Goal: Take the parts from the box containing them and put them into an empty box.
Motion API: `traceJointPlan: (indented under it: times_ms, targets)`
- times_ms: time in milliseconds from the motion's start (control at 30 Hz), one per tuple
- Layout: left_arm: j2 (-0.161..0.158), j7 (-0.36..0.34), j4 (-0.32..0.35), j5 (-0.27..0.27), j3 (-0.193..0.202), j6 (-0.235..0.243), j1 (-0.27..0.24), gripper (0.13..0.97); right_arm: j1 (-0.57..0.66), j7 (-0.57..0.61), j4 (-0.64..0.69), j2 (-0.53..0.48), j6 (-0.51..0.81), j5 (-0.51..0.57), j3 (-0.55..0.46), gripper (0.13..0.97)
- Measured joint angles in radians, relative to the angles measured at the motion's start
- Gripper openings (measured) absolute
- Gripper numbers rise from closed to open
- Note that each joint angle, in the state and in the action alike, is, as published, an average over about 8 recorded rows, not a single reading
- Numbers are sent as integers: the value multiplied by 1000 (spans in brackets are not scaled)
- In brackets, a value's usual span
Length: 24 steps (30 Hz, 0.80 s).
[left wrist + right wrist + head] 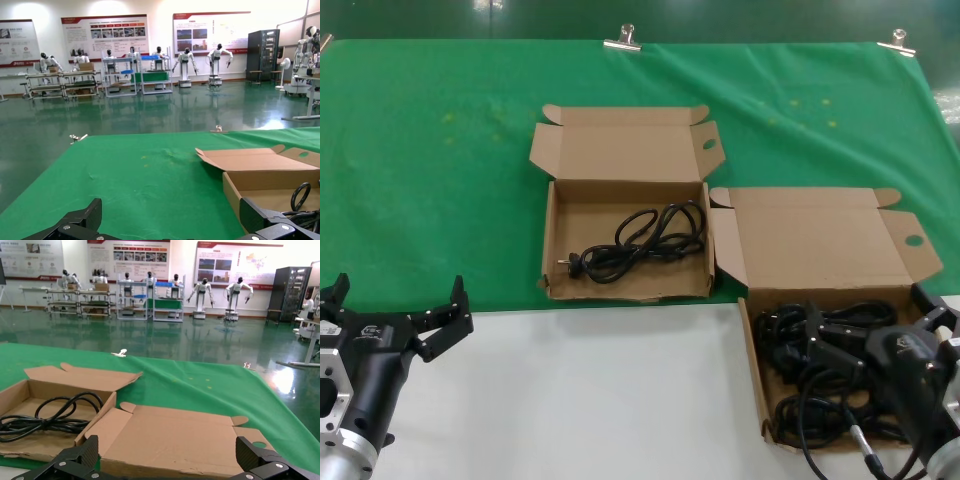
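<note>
Black cords (640, 240), brown boxes (620, 150), green cloth (440, 170).

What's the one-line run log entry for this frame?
right gripper: open, over cords in wider box | left gripper: open, idle off the cloth | squarer box: one cord inside

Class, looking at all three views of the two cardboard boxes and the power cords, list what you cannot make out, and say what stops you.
- How many cords lie in the wider box: head view, they are tangled and the right gripper covers them.
- That box's inside: right wrist view, only its lid shows.
- The single cord in the squarer box: left wrist view, the picture edge cuts it off.
- Left gripper: parked near left.
</note>
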<state>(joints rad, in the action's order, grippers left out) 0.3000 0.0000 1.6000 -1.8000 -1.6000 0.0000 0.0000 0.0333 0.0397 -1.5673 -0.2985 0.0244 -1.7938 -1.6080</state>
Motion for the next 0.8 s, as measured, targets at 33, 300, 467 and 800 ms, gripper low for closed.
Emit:
traceJointPlan:
  times_ms: [33, 300, 467, 800]
  targets:
    - [0, 0, 0, 0, 0, 0, 0, 966, 0, 0, 0, 0, 0, 0, 0, 966]
    - [0, 0, 0, 0, 0, 0, 0, 966, 0, 0, 0, 0, 0, 0, 0, 966]
    - [0, 0, 0, 0, 0, 0, 0, 966, 0, 0, 0, 0, 0, 0, 0, 966]
    - [0, 0, 0, 0, 0, 0, 0, 966, 0, 0, 0, 0, 0, 0, 0, 966]
